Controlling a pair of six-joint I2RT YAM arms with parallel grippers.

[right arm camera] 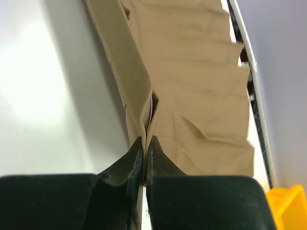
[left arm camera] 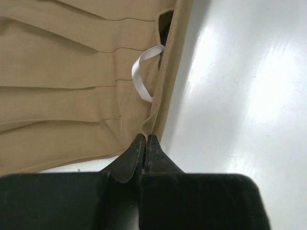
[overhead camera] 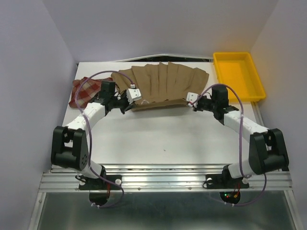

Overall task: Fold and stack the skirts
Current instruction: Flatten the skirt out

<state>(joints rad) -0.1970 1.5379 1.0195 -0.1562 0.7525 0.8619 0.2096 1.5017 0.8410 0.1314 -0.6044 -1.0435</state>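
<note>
The tan-brown pleated skirt (overhead camera: 160,84) lies spread at the back of the table, its waistband along the near side. My left gripper (overhead camera: 130,103) is shut on the waistband's left end; in the left wrist view the fingertips (left arm camera: 145,140) pinch the band edge beside a white hanging loop (left arm camera: 142,76). My right gripper (overhead camera: 188,101) is shut on the waistband's right end, where the band (right arm camera: 127,62) folds between the jaws of the gripper (right arm camera: 145,141). The red-and-cream plaid skirt (overhead camera: 82,91) lies crumpled at the back left, partly hidden behind my left arm.
A yellow plastic tray (overhead camera: 238,75) stands at the back right corner. White walls close in the back and both sides. The white tabletop (overhead camera: 163,134) stretches between the skirt and the arm bases.
</note>
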